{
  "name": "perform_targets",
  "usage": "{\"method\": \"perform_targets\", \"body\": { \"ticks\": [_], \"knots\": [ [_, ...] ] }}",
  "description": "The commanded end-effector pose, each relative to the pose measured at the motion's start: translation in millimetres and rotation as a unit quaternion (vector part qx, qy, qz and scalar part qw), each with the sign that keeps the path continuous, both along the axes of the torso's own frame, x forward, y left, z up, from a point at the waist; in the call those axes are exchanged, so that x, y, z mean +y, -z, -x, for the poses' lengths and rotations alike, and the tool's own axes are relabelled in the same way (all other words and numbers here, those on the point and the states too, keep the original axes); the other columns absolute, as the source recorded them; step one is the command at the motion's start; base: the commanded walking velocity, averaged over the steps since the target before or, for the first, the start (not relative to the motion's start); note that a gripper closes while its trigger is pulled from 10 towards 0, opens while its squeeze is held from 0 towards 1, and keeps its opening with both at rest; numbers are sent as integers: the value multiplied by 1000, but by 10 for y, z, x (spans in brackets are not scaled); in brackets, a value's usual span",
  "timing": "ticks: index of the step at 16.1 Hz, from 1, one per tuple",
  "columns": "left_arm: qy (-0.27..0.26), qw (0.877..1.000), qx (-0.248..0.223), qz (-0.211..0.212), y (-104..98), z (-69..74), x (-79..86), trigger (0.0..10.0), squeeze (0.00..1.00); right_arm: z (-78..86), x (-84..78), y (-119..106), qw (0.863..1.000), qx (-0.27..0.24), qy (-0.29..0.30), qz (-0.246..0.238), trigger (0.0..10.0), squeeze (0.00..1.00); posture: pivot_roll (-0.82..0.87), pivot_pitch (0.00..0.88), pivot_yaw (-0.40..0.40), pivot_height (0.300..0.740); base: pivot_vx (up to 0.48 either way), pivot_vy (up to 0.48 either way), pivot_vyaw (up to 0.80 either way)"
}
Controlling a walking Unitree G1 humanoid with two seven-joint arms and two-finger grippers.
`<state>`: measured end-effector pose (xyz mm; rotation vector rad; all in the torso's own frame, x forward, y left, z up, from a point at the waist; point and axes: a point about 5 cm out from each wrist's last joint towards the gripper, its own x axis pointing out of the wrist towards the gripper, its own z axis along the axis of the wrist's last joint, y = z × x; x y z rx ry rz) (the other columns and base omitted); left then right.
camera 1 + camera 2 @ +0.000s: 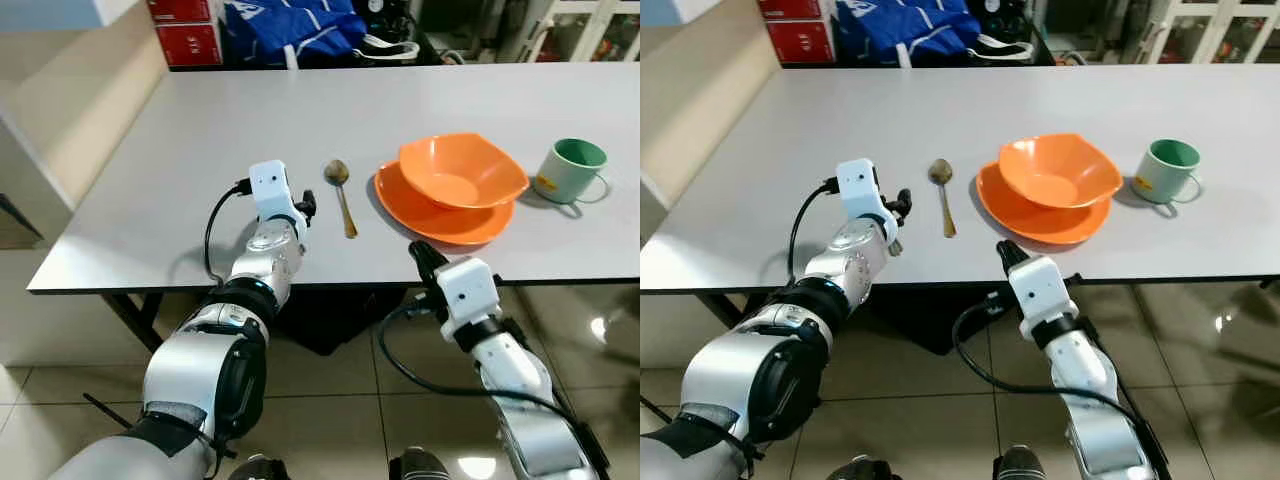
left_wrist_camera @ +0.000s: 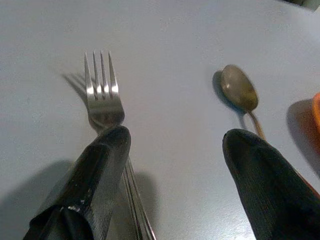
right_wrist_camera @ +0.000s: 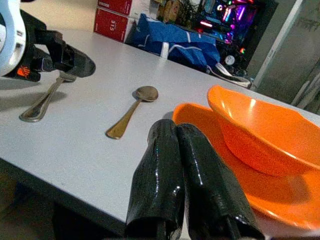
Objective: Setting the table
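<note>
Here the left gripper (image 2: 172, 145), fingers spread, straddles a silver metal fork (image 2: 102, 95) beside the brass-coloured spoon (image 1: 341, 195); the right gripper (image 3: 192, 165), closed and empty, nears the orange plate (image 1: 440, 222), orange bowl (image 1: 462, 170) and green-lined mug (image 1: 570, 170).

The worktop (image 1: 200, 130) is a pale grey rectangular surface. Lying directly on it: a fork (image 2: 102, 100), flat, tines pointing away from the near edge; a spoon (image 1: 342, 196) just beside it, parallel, bowl end farthest from the near edge; an orange plate (image 1: 440, 222) next to the spoon, carrying an orange bowl (image 1: 462, 170); and a green mug (image 1: 570, 170) near the plate, upright, apart from it.
</note>
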<state>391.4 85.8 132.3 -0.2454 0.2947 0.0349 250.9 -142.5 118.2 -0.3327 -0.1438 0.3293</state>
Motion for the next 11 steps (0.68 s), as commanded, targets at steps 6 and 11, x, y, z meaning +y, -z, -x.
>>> {"method": "perform_targets", "body": {
  "ticks": [6, 11],
  "knots": [
    [-58, 998, -4, -31, -142, -70, 114, 10000, 0, 111, -64, -1, 1000, 15, 3, 11, 10000, 0, -370, 97, 82, 702, 0, 0, 0],
    [-73, 996, 3, -44, -133, -64, 122, 10000, 0, 153, -68, -3, 1000, 22, 1, 15, 10000, 0, -370, 99, 85, 702, 0, 0, 0]
  ]
}}
